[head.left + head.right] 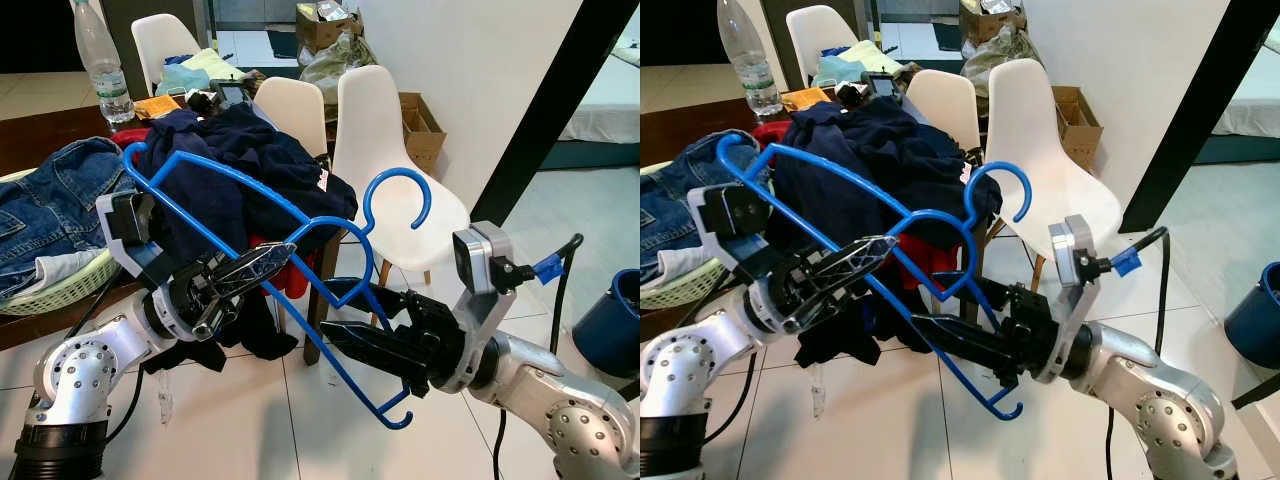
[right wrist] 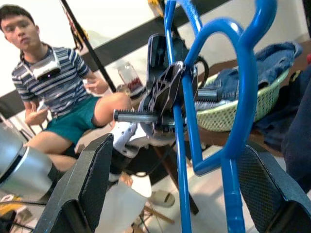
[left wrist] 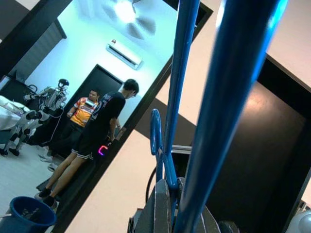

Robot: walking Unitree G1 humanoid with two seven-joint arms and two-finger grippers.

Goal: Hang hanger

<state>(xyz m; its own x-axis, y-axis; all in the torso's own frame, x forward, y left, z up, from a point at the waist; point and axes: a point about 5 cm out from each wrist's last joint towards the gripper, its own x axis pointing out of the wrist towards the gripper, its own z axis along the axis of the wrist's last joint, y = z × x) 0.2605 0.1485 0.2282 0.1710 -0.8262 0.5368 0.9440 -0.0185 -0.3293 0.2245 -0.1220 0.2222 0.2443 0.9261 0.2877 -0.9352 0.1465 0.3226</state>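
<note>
A blue plastic hanger is held up over the floor in front of me, its hook pointing up towards the white chair. My left gripper is shut on the hanger's long bar; in the left wrist view its fingers press together with the blue bar between them. My right gripper reaches in from the right, below the hanger's neck. It is open: in the right wrist view its fingers stand wide apart with the hanger's blue bars between them, not touching.
A table at the left holds dark clothes, a green basket with jeans and a water bottle. White chairs stand behind the hanger. A blue bucket is on the floor at right. A seated person is nearby.
</note>
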